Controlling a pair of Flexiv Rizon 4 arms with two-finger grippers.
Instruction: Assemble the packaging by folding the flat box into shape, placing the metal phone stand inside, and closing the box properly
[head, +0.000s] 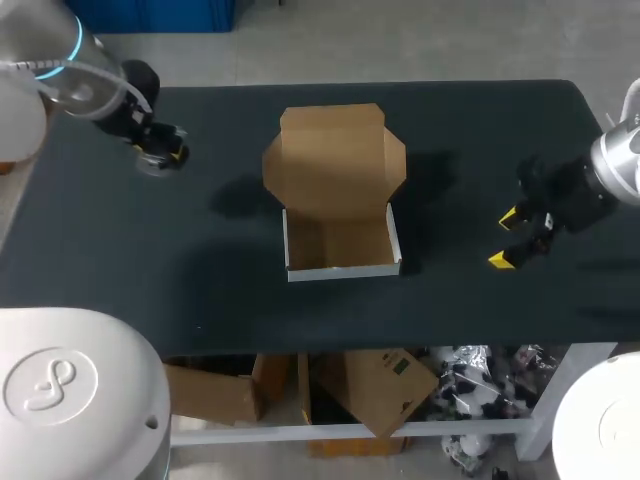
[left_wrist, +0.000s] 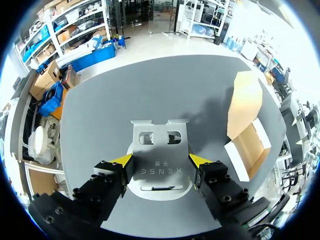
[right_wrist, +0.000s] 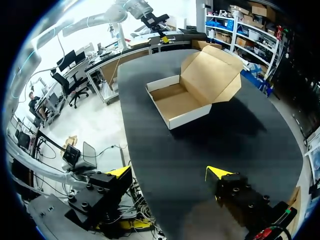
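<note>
The cardboard box (head: 338, 245) stands folded into shape at the table's middle, its tray empty and its lid (head: 335, 158) standing open at the back. My left gripper (head: 165, 150) hangs over the table's far left, shut on the grey metal phone stand (left_wrist: 160, 142), with one yellow fingertip against each side edge of the plate. From there the box (left_wrist: 248, 145) lies off to the side of the left gripper (left_wrist: 160, 161). My right gripper (head: 517, 240) is open over the table's right side, nothing between its fingers. The box (right_wrist: 181, 102) lies ahead of the right gripper (right_wrist: 170, 173).
The black table (head: 480, 130) carries only the box. Its front edge runs just below the box's front wall, and its right edge lies close behind my right gripper. Shadows of both arms fall on the cloth beside the box.
</note>
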